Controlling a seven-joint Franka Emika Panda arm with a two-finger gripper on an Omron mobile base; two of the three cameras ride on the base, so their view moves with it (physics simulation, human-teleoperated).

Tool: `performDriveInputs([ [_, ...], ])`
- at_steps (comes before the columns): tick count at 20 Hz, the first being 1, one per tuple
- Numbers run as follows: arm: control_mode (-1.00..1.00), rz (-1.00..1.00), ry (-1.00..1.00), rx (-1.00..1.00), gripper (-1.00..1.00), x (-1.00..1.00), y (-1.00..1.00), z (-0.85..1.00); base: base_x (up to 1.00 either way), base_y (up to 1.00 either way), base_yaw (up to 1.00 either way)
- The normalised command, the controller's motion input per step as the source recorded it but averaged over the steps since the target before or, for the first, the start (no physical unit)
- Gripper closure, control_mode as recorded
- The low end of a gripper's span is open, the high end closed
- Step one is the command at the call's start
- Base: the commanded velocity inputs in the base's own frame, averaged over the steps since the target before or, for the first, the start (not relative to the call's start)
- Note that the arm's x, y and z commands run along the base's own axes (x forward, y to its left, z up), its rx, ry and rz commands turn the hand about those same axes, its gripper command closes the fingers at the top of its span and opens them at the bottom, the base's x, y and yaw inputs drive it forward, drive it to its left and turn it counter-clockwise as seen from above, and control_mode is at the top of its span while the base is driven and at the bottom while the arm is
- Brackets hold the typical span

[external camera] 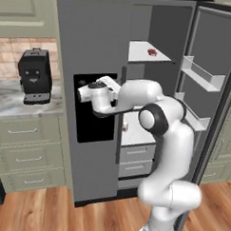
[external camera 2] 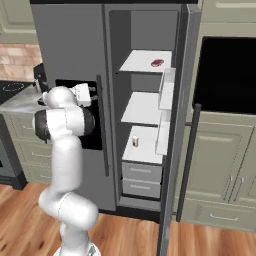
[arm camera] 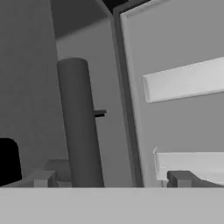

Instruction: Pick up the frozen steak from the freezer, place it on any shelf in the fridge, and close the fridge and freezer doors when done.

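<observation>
While the steak [external camera 2: 157, 63] lies on the fridge's top shelf [external camera 2: 142, 62], claw [arm camera: 111, 178] wide beside freezer handle [arm camera: 78, 122]

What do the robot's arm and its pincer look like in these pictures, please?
The arm is built of smooth, rounded glossy white segments with dark grey, almost black discs at the joints. No loose cables or markings are visible. The pincer has two small, blocky grey fingertips, seen in the hand view; in the left base view its head is white with a dark band.

Even, flat rendered light, soft shadows, slightly coarse, no glare.
</observation>
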Motion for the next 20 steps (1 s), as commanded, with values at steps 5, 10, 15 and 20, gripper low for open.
performDriveInputs([
  [5,-1.0,0.0,0.03,0.0,-1.0,-0.06,-0.01,0.57,0.0,0.0,0.0],
  [10,-1.0,0.0,-0.01,0.0,-1.0,-0.38,-0.03,1.0,0.0,0.0,0.0],
  [15,-1.0,0.08,-0.11,0.0,-1.0,-0.88,-0.07,1.0,0.0,0.0,0.0],
  [20,-1.0,0.16,-0.16,0.03,-1.0,-1.0,-0.26,0.63,0.0,0.0,0.0],
])
